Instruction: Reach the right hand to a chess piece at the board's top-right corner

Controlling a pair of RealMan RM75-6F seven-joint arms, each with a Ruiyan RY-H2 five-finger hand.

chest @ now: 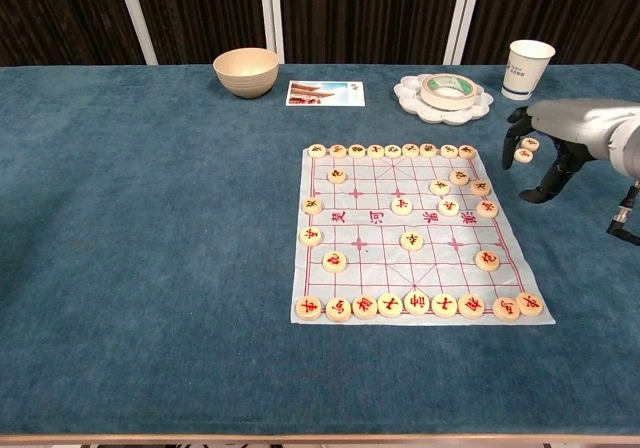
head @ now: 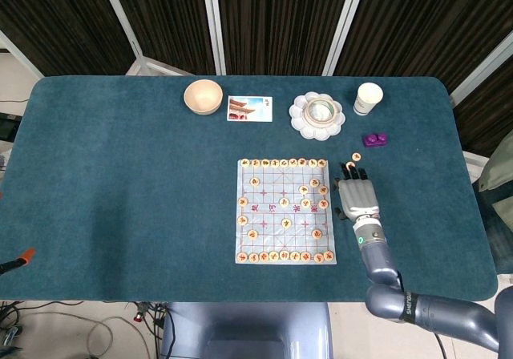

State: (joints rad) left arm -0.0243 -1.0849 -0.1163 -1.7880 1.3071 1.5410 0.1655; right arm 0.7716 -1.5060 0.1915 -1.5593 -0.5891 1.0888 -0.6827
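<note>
Your right hand (head: 356,193) hovers just right of the board (head: 284,211), fingers apart, holding nothing. It partly hides 2 loose pieces (chest: 526,149) off-board; the purple block is hidden in chest view.

The purple block (head: 374,139) is hidden in the chest view (behind the right hand (chest: 545,138)); piece markings too small to read.

**Two cameras, one table**

The head view looks steeply down from high above the near edge, taking in the whole teal table (head: 120,183) and the dark curtains behind it. The chest view sits low at the near edge, facing across the tabletop, closer in. Both share the chess board (head: 284,211) (chest: 415,230), the bowl (head: 203,97) (chest: 246,71) and the paper cup (head: 368,98) (chest: 527,68).
</note>
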